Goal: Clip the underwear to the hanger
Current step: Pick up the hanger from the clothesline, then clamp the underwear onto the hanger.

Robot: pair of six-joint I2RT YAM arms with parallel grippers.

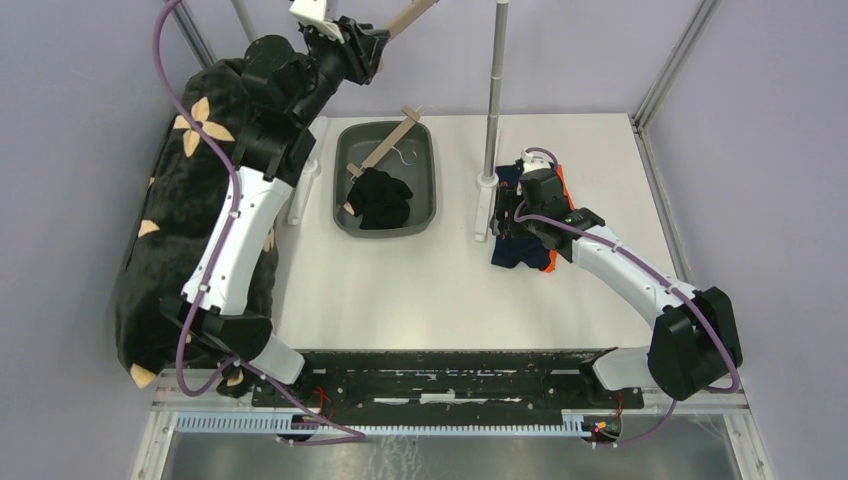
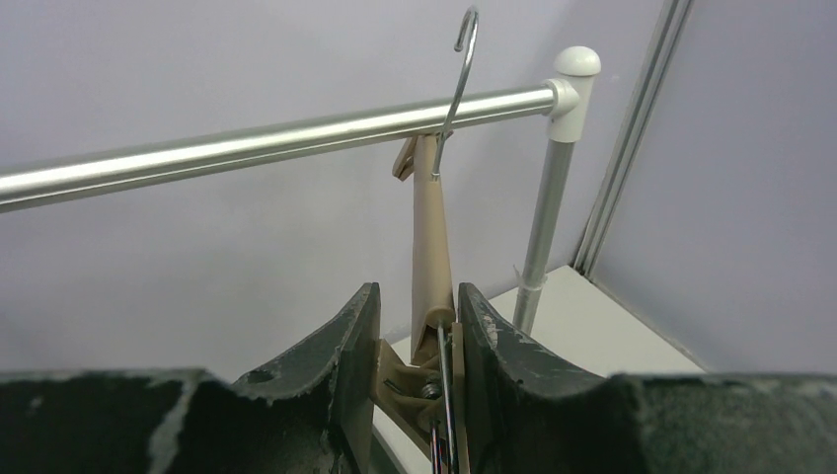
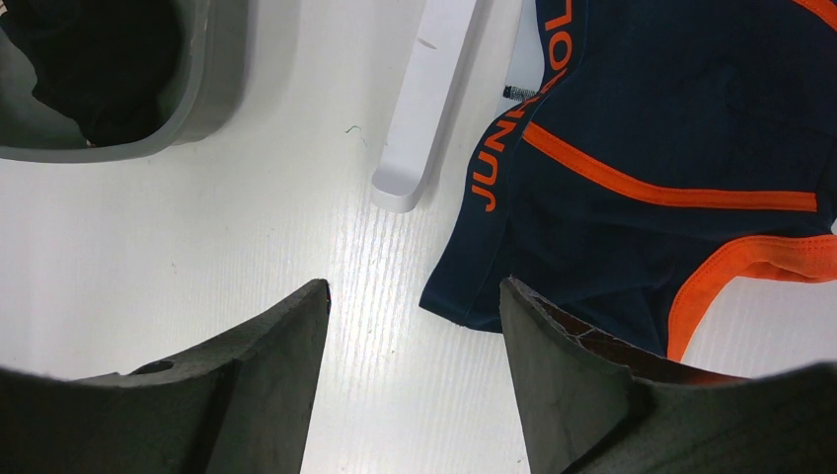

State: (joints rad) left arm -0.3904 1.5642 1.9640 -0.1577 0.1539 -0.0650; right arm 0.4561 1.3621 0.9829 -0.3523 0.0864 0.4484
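Observation:
My left gripper (image 1: pixel 378 48) is raised high at the back and is shut on one clip end of a tan wooden hanger (image 2: pixel 431 247). The hanger's wire hook (image 2: pixel 457 79) crosses the silver rail (image 2: pixel 276 140); I cannot tell if it rests on it. Navy underwear with orange trim (image 3: pixel 671 128) lies flat on the white table at the right (image 1: pixel 522 245). My right gripper (image 3: pixel 413 291) is open and empty well above the table, its right finger (image 3: pixel 553 346) over the underwear's near corner.
A grey bin (image 1: pixel 425 200) at the back centre holds a second wooden hanger (image 1: pixel 385 150) and black underwear (image 1: pixel 382 200). The rack's pole (image 1: pixel 494 90) and white foot (image 3: pixel 424 109) stand beside the navy underwear. A black floral cloth (image 1: pixel 170 230) hangs at the left.

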